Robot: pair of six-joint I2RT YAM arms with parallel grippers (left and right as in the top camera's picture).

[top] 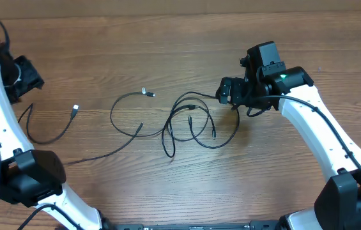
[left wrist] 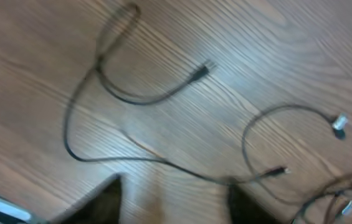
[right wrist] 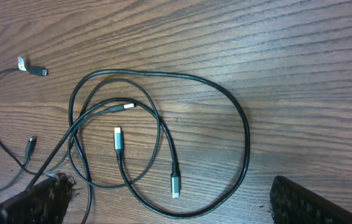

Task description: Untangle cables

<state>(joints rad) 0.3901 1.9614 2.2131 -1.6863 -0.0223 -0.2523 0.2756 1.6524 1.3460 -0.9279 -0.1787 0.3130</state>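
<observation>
Several thin black cables lie on the wooden table. A tangle of overlapping loops (top: 196,124) sits at the centre, seen close up as the same tangle (right wrist: 163,130) with silver plug ends inside it. A separate cable (top: 126,118) curves to its left, ending in a light plug (top: 147,93). Another loose cable (top: 49,128) lies far left. My right gripper (top: 227,92) hovers open at the tangle's right edge, and in its wrist view the right gripper (right wrist: 166,190) holds nothing. My left gripper (top: 28,78) is at the far left. Its wrist view is blurred but shows the left gripper (left wrist: 176,202) open and empty above the far-left cable (left wrist: 126,93).
The left arm's white links (top: 1,128) run down the table's left side. The right arm (top: 321,137) crosses the right side. The thicker black wires fixed to the right arm (top: 260,105) hang close to the tangle.
</observation>
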